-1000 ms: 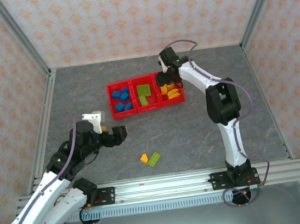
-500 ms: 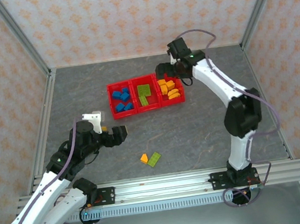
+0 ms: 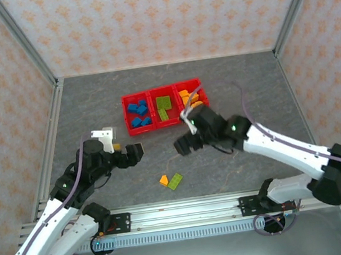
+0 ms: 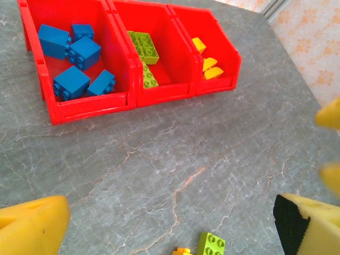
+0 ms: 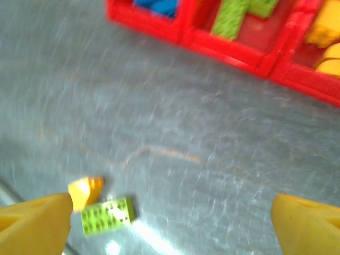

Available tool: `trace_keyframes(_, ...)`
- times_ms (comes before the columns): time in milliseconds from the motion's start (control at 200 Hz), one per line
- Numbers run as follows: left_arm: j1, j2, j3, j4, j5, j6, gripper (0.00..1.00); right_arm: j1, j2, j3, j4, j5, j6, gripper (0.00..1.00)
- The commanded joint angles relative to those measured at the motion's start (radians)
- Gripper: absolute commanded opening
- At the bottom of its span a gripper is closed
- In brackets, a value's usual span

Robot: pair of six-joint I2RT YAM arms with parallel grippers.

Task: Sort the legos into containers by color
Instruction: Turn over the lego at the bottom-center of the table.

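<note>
Red bins (image 3: pixel 139 130) hold most legos (image 3: pixel 137 113). 1 green brick (image 3: pixel 175 181) and 1 orange brick (image 3: pixel 163 180) are left. My left gripper (image 3: pixel 135 154) and right gripper (image 3: pixel 182 145) are apart, empty.

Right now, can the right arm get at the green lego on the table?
Probably yes. The right gripper hangs open near the green lego, nothing on the table between them. An orange lego sits close beside it and may get nudged.

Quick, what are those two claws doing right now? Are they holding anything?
Left gripper: open, holding nothing.
Right gripper: open, holding nothing.
</note>
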Motion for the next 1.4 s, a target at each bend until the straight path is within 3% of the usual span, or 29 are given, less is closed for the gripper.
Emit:
trace_keyframes(0,-0.002,-0.023,0.0,0.009,-0.004,-0.005,0.99,0.08,-0.147,-0.126,0.142,0.058,-0.274,0.96)
trace_keyframes(190,-0.004,-0.05,0.066,-0.127,-0.051,-0.072,0.99,0.129,-0.198,-0.208,0.203,0.062,-0.631,0.99)
trace_keyframes(415,-0.003,-0.071,0.155,-0.37,-0.04,-0.119,0.99,0.139,0.027,-0.157,0.2,0.028,-0.873,0.97)
trace_keyframes(541,-0.003,-0.079,0.171,-0.481,-0.063,-0.12,0.99,0.162,0.145,-0.142,0.227,0.08,-0.959,0.95)
trace_keyframes(701,-0.003,-0.119,0.139,-0.499,-0.057,-0.121,0.99,0.187,0.245,-0.126,0.286,0.046,-1.004,0.95)
trace_keyframes(896,-0.003,-0.131,0.08,-0.469,-0.003,-0.112,0.99,0.223,0.378,-0.082,0.245,0.066,-1.038,0.88)
trace_keyframes(1396,-0.003,-0.193,-0.002,-0.415,0.039,-0.146,0.99,0.224,0.443,-0.095,0.224,-0.034,-1.106,0.86)
